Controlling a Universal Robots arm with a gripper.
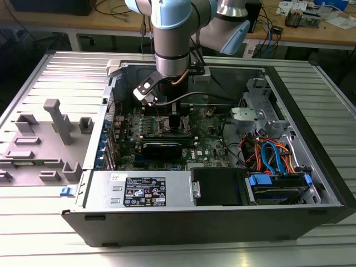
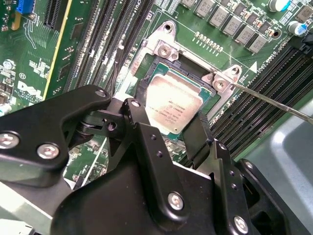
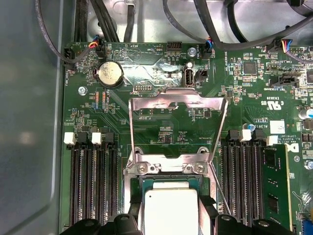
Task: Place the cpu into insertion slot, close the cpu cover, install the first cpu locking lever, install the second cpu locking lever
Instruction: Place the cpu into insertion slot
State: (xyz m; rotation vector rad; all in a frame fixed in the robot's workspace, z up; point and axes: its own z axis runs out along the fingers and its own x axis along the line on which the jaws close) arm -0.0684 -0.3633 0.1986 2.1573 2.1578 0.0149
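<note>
The cpu (image 2: 173, 103) (image 3: 171, 209), a silver-grey square chip, lies in or just over the insertion slot (image 2: 192, 66) (image 3: 168, 171) on the green motherboard (image 1: 211, 146). My gripper (image 1: 167, 119) (image 2: 168, 115) (image 3: 171, 218) reaches down into the case, and its black fingers (image 3: 135, 211) press the chip's two opposite edges. The cpu cover (image 3: 178, 98), a silvery frame with a big cut-out, stands swung up and open behind the slot. A thin wire locking lever (image 2: 274, 100) (image 3: 218, 193) sticks out free beside the slot.
Long black RAM slots (image 3: 93, 186) flank the socket on both sides. The open PC case (image 1: 311, 183) holds blue and orange cables (image 1: 272, 153), a power supply (image 1: 142, 192) and a drive bay. Grey fixtures (image 1: 55, 119) stand on the table at the exterior view's left.
</note>
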